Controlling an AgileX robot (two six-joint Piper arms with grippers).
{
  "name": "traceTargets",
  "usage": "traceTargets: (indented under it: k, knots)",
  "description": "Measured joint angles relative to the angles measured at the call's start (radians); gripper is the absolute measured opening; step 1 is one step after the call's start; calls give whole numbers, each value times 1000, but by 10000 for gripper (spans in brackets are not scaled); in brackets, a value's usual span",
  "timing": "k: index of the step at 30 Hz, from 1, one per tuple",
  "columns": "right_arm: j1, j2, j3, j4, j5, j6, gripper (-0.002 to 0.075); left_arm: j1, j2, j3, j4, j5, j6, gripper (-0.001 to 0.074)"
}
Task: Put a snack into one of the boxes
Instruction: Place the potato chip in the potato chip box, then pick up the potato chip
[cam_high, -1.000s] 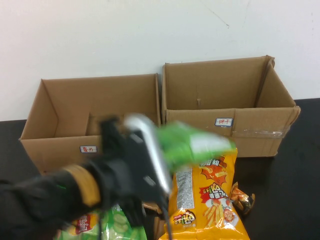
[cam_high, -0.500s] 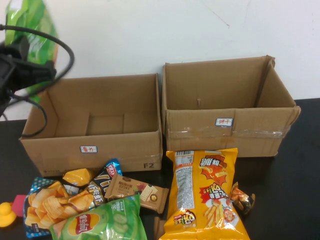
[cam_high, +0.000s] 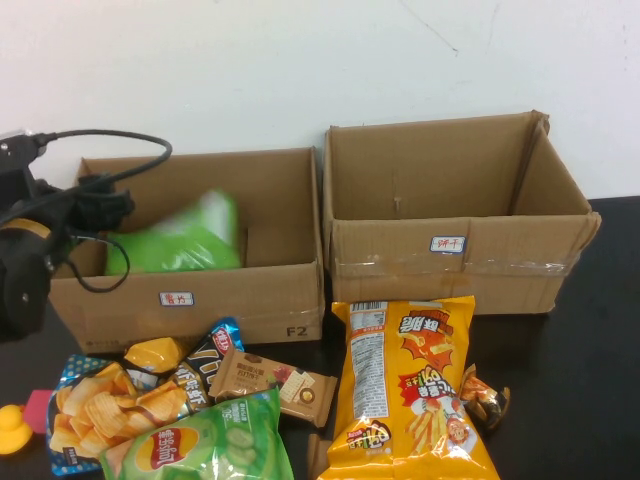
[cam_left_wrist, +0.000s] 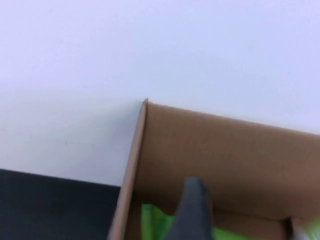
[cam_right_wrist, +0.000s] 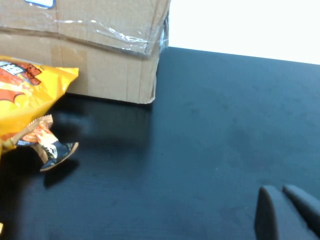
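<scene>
The left gripper (cam_high: 110, 205) has dropped from above the wall line to the left box (cam_high: 200, 310) rim; it has released. The green snack bag (cam_high: 180, 240), held high half a second ago, now sits inside that box, just beside it. The right gripper (cam_right_wrist: 287, 212), fingers together, hovers over the black table (cam_right_wrist: 210, 130).

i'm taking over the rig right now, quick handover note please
Left gripper: at the left rim of the left box; fingers open.
Right gripper: parked over the bare black table right of the right box, shut, empty.
Green snack bag: inside the left box, blurred, looks just dropped.
Done: a snack appears boxed.
Left: withdraw the left arm. Other snacks lie in front of the boxes.
</scene>
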Motion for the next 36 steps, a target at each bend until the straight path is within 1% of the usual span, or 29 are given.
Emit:
traceTargets:
  k: [1, 2, 3, 4, 5, 6, 8, 10, 12, 13, 16, 19, 23, 26, 28, 29, 30, 31, 33, 34, 36]
  knots:
    - [0, 0, 0, 0, 0, 0, -1, 2, -14, 0, 11, 16, -1, 542]
    - [0, 0, 0, 0, 0, 0, -1, 2, -30, 0, 25, 39, -2, 556]
    - [0, 0, 0, 0, 0, 0, -1, 2, -60, 0, 50, 69, -2, 559]
    - [0, 0, 0, 0, 0, 0, -1, 2, -99, 0, 86, 104, -2, 545]
    - [0, 0, 0, 0, 0, 0, -1, 2, -138, 0, 124, 136, -2, 510]
    - [0, 0, 0, 0, 0, 0, -1, 2, -192, 0, 181, 182, 0, 456]
    - [0, 0, 0, 0, 0, 0, -1, 0, -301, -2, 298, 276, -1, 316]
    - [0, 0, 0, 0, 0, 0, -1, -18, -425, -2, 418, 394, -1, 148]
    - [0, 0, 0, 0, 0, 0, -1, -43, -538, -2, 513, 528, 2, 71]
    - [0, 0, 0, 0, 0, 0, -1, -63, -588, -2, 547, 599, 10, 46]
    - [0, 0, 0, 0, 0, 0, -1, -136, -699, -2, 577, 784, 92, 12]
    - [0, 0, 0, 0, 0, 0, -1, -235, -767, -2, 500, 968, 233, 4]
    - [0, 0, 0, 0, 0, 0, -1, -352, -789, -2, 299, 1247, 461, 0]
    - [0, 0, 0, 0, 0, 0, -1, -404, -764, 0, 214, 1395, 549, 0]
    - [0, 0, 0, 0, 0, 0, -1, -416, -741, 0, 193, 1428, 564, 8]
    - [0, 0, 0, 0, 0, 0, -1, -418, -725, 0, 189, 1435, 570, 25]
    - [0, 0, 0, 0, 0, 0, -1, -418, -706, 0, 186, 1439, 574, 48]
    - [0, 0, 0, 0, 0, 0, -1, -418, -685, 0, 186, 1442, 576, 88]
    - [0, 0, 0, 0, 0, 0, -1, -418, -641, 0, 178, 1446, 578, 193]
    - [0, 0, 0, 0, 0, 0, -1, -418, -614, 0, 160, 1446, 585, 261]
    - [0, 0, 0, 0, 0, 0, -1, -420, -565, 0, 103, 1450, 636, 375]
